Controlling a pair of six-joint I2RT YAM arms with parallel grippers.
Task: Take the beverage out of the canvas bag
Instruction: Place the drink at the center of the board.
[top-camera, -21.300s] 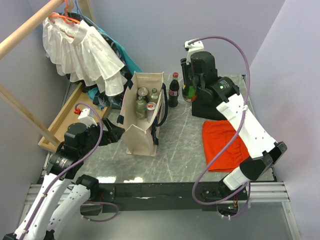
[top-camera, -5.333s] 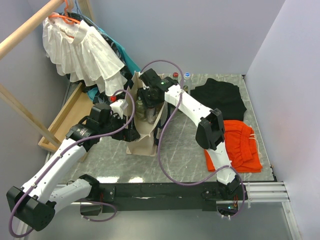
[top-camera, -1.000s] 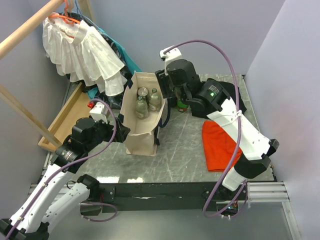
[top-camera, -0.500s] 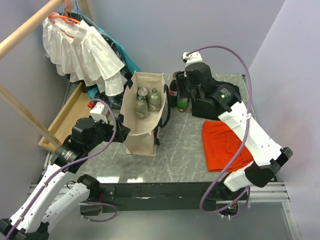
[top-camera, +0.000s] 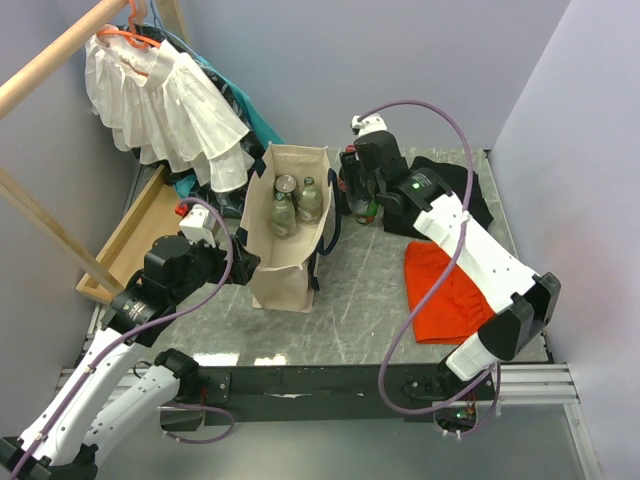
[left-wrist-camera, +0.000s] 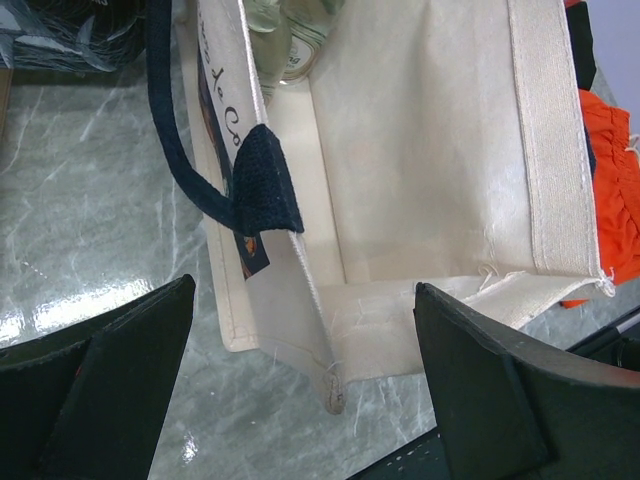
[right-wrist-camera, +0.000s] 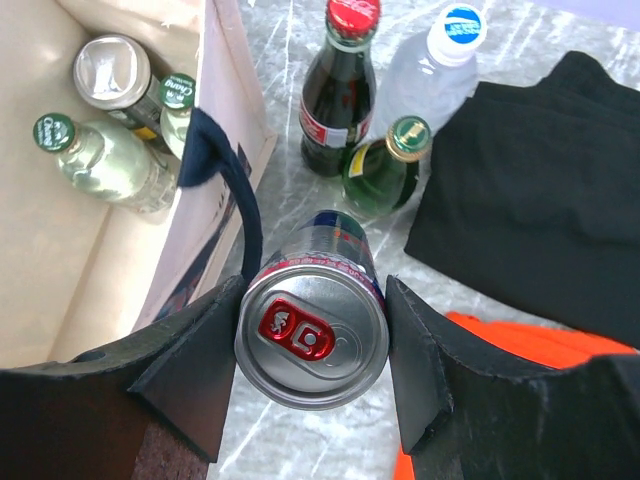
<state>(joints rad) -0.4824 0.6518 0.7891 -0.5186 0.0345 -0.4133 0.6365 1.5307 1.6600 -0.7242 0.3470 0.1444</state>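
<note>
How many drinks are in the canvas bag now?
3: silver can at the far end, green-capped bottle beside it, larger clear bottle nearer. Others may be hidden.

Brightly, evenly lit from above, with soft shadows, white glare on polished bench (left-wrist-camera: 90, 200), foreground slightly soft.

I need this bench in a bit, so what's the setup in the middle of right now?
The right hand is clamped on a silver can, holding it outside the canvas bag, near a cola bottle, a water bottle and a green bottle standing on the table. The left hand is open, straddling the bag's near end. A second can and two green-capped bottles sit inside the bag.
</note>
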